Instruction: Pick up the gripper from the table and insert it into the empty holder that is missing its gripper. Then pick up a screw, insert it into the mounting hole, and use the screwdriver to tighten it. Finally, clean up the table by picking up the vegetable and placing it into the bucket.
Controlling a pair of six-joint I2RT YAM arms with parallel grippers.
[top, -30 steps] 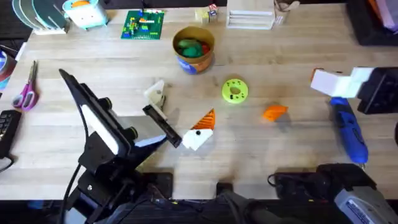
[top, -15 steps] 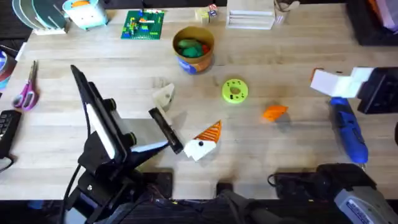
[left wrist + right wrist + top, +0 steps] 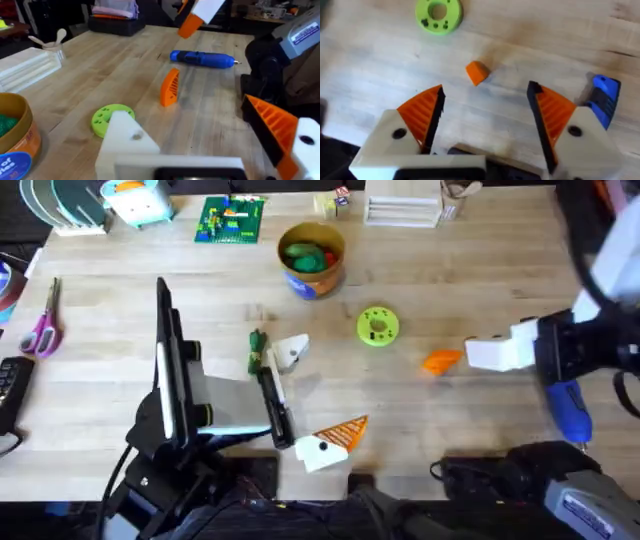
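Overhead, the small orange gripper [image 3: 441, 360] lies loose on the wooden table [image 3: 450, 270], right of centre, between the lime-green disc [image 3: 377, 325] and the right gripper [image 3: 485, 122]. It lies apart from both. The right gripper comes in from the table's right edge. Its wrist view shows its two white fingers spread wide, each with an orange ribbed pad, holding nothing, and the loose orange piece on the wood beyond the gap between them. The blue screwdriver [image 3: 567, 405] lies near the right edge, just beside the right arm and toward the near edge. The left gripper [image 3: 328, 385] reaches out from the near-left corner, also wide open and empty. One of its fingers is the holder [image 3: 292, 352], a bare white mount. The other finger carries an orange ribbed tip [image 3: 350, 427] close to the near edge. The vegetable [image 3: 256, 350], slim and dark green, lies just beside the holder on the side toward the left edge; whether it touches the black claw body cannot be told. The tan bucket [image 3: 300, 282] stands upright toward the far edge, near the middle, with green and red toy foods [image 3: 308, 254] inside. The left wrist view shows the orange gripper standing on edge, between the disc and the screwdriver.
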